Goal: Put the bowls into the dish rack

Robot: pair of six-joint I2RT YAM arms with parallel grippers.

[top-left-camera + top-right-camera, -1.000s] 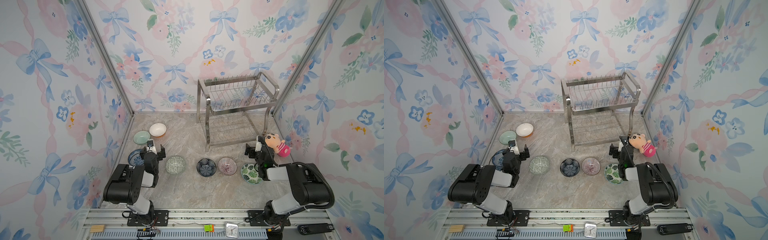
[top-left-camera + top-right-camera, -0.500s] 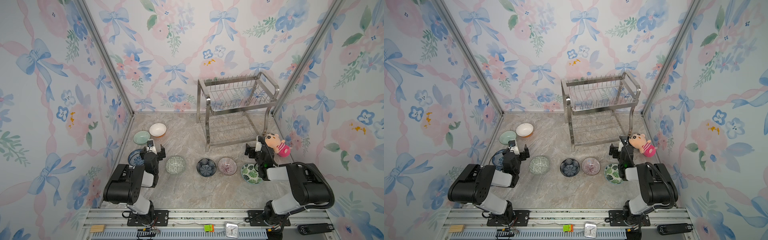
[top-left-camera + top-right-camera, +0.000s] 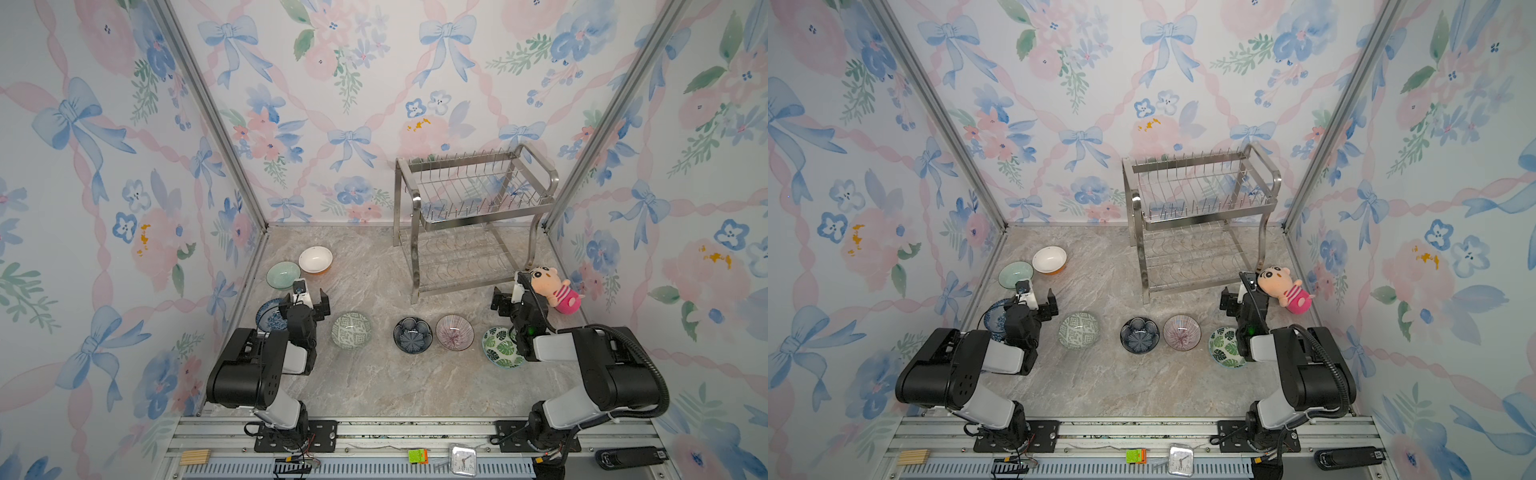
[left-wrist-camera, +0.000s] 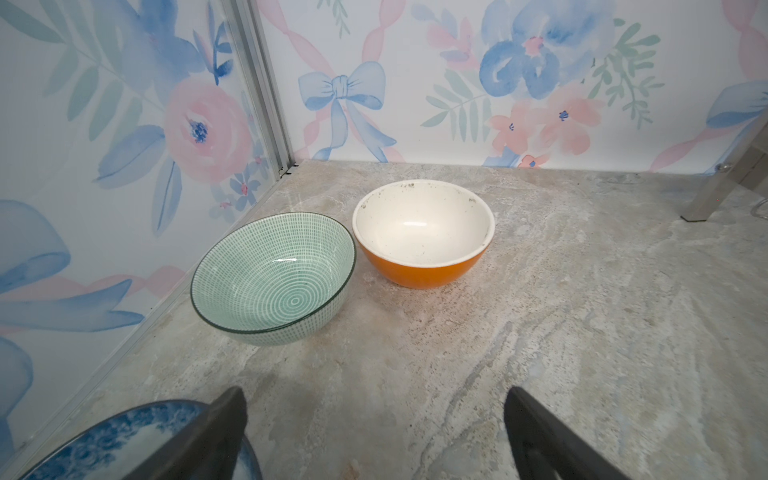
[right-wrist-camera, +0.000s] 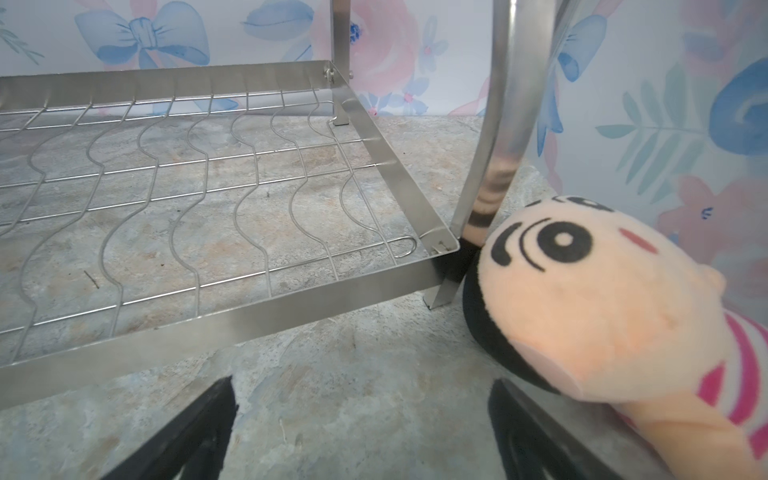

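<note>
L gripper (image 4: 374, 399): jaws wide, empty, facing pale-green ribbed ceramic bowl (image 4: 274, 274). All 7 bowls (image 3: 412, 335) on marble table (image 3: 374, 382); shiny 2-tier steel wire dish rack (image 3: 482, 217) bare. R gripper (image 5: 361, 388): wide, empty. Step, likely: 1st pick; next needs rim pinch.

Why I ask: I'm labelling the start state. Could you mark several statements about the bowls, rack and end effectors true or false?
1. The dish rack holds no bowls. True.
2. The left end effector is shut on the blue floral bowl. False: it is open and empty; that bowl sits on the table beside it.
3. The plush doll lies on the table by a rack leg. True.
4. The orange-and-white bowl stands on the rack's lower tier. False: it stands on the table next to the pale green bowl.
5. The right end effector is open. True.
</note>
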